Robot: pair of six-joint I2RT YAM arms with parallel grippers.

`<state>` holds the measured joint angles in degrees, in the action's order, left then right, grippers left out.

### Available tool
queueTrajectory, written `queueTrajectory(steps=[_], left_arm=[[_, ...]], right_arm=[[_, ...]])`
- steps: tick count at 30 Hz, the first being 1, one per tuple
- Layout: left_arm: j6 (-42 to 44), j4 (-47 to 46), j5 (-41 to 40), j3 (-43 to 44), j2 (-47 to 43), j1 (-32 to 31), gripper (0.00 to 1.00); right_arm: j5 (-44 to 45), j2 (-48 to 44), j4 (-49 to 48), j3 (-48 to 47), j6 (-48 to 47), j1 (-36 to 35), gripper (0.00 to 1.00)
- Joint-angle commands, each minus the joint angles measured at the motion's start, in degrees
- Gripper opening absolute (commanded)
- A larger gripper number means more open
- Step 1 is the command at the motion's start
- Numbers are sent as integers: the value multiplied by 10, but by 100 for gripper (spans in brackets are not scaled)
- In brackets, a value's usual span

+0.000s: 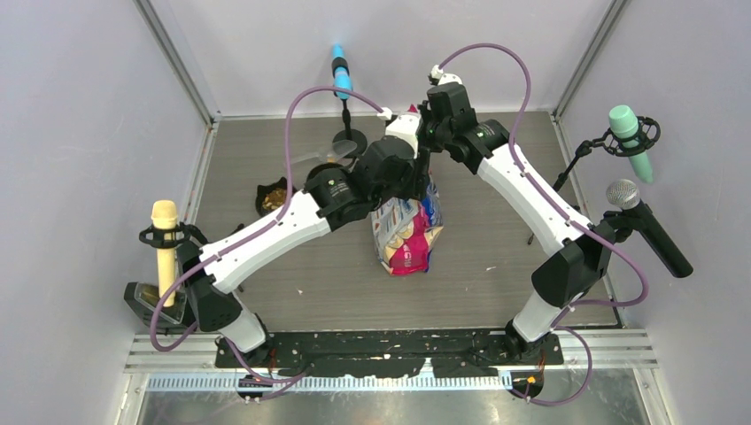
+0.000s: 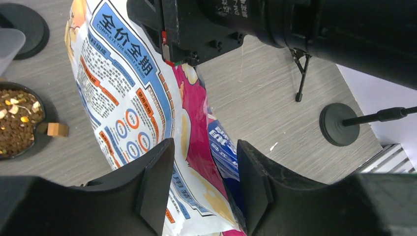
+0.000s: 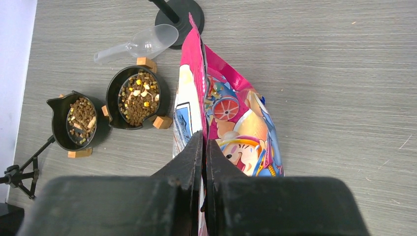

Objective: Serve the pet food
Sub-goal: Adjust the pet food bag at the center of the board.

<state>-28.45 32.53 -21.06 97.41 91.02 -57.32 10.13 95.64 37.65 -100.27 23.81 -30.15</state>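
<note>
The pet food is brown and tan kibble filling two black bowls, one larger (image 3: 139,97) and one smaller (image 3: 81,120), left of the bag. One bowl of kibble (image 2: 17,123) also shows at the left edge of the left wrist view. The pink, white and blue printed bag (image 1: 406,239) stands upright mid-table. My right gripper (image 3: 204,142) is shut on the bag's pink top seam (image 3: 195,54). My left gripper (image 2: 205,184) is closing around the bag, not yet gripping it. The bag's contents are hidden.
A clear plastic scoop (image 3: 147,42) lies just behind the larger bowl. A black round stand base (image 3: 179,12) sits behind the bag, another (image 2: 339,123) to its right. Microphones on stands (image 1: 630,142) ring the table, with walls on three sides.
</note>
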Motion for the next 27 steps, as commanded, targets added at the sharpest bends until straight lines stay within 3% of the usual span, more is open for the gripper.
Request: queueTrajectory(steps=[1,3,7,8,19,27], left_arm=[[-25,29,-11,17,-5,-1,51],[-27,25,-11,8,-10,-4,42],[-5,26,-30,4,-20,-6,4],[10,24,-32,4,-24,-6,0],[272,33,-19,-1,-86,5,0],[343,15,87,-24,-122,104,0]], right_arm=[[9,-30,-22,-1,-3,4,5],[7,-30,-21,-2,5,5,5],[28,-36,-16,2,31,10,5],[34,-39,-15,3,40,13,5],[148,-106,15,16,133,16,5],[148,-157,-1,80,252,15,5]])
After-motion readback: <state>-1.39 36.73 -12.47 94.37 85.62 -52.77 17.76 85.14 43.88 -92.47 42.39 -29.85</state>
